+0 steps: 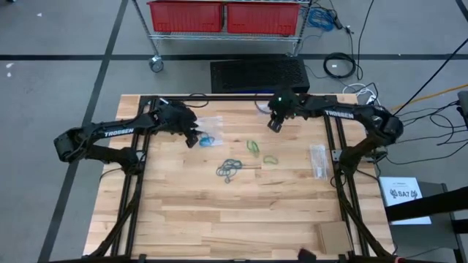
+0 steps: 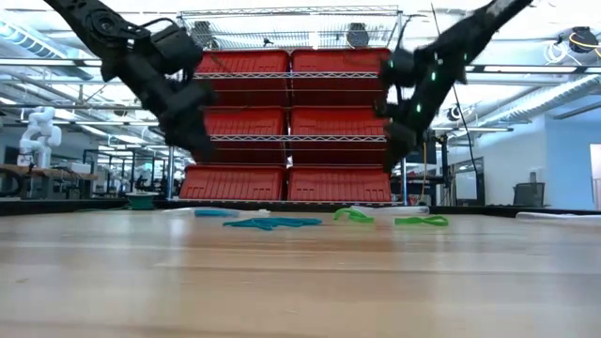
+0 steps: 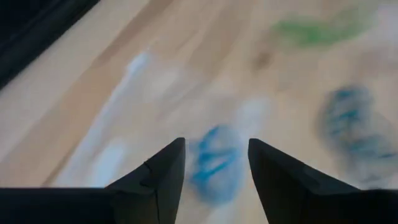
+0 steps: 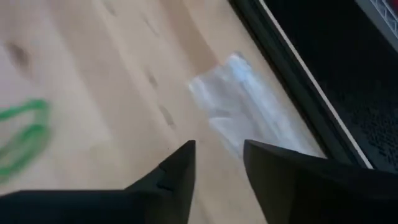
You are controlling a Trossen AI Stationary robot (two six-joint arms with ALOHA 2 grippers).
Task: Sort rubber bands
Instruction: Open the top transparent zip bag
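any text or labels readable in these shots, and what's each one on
"TROSSEN" on the left arm, white letters along its forearm link.
"TROSSEN" on the right arm, white letters along its forearm link.
White sheet beside the table's right edge: dark print, too small to read with certainty.
Red bins on the wire rack: no label legible.
Neither wrist view shows any text.

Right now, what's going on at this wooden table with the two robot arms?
Two dark arms are sorting small rubber bands. The left gripper, open, hovers over bright blue bands on a clear plastic bag. The right gripper hangs empty near the far edge. Green bands and a grey-blue cluster lie loose mid-table.
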